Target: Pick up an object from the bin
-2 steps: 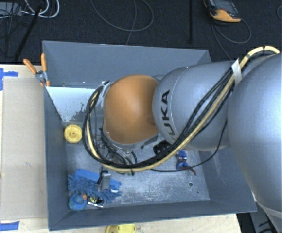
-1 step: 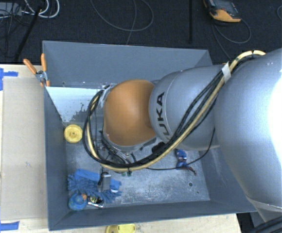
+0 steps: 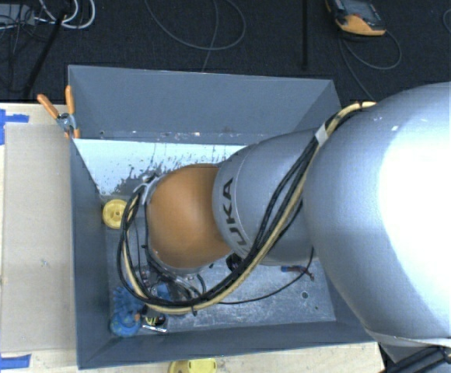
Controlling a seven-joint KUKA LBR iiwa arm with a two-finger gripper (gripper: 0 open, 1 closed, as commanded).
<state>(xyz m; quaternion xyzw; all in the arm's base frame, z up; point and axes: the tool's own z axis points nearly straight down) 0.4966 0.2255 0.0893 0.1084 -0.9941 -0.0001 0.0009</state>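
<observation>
- In the camera view, my big silver arm point(image 3: 350, 208) comes in from 3 o'clock and covers a lot of the grey bin point(image 3: 202, 107).
- My orange cover point(image 3: 180, 216) sits over the left half of the bin floor. My black cables point(image 3: 132, 270) loop around it.
- My hand point(image 3: 162, 287) is tucked under that cover, toward 8 o'clock in the bin. I cannot tell if it is spread or pressed together, because the cover hides it.
- A blue crumpled thing point(image 3: 123, 317) lies in the corner at 7 o'clock, just beside my hand. A small yellow-and-black bit point(image 3: 154, 322) lies right next to it.
- A yellow round thing point(image 3: 115, 213) lies at 9 o'clock by the left wall, a little apart from my hand.
- I think I am at the reaching-down step, low over the floor near the blue thing. I see nothing in my hand, so the pick is not done.
- Next, I think I need to close on one thing only. The blue one looks soft and may squash or slip.
- Then I should go straight up, so my cables do not catch the left wall.
</observation>
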